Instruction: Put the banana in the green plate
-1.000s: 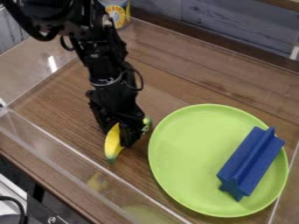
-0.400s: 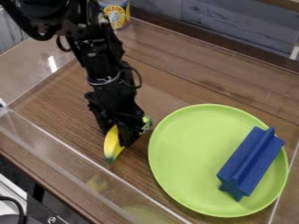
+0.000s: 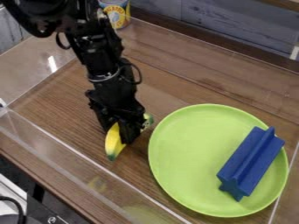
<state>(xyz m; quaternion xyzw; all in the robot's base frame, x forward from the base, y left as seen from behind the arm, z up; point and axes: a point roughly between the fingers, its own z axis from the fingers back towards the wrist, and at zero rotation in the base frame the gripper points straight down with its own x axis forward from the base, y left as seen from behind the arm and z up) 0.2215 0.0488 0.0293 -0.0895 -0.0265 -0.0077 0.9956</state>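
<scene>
In the camera view, you look to be at the pick-up step. Your claw is down at the banana, its fingers drawn together and, as far as you can judge, clamped on the banana; the dark fingers hide the contact itself. The banana sits just beside the plate, on the side nearer the arm, its greenish tip pointing down the picture.

Next, you would want a small straight lift to prove the grip, then a short move across, high enough to clear the plate's rim, and a release over bare green.

The block lies on the far part of the plate, so set down on the near part and keep off it. A can stands behind the arm, well apart from that path.
</scene>
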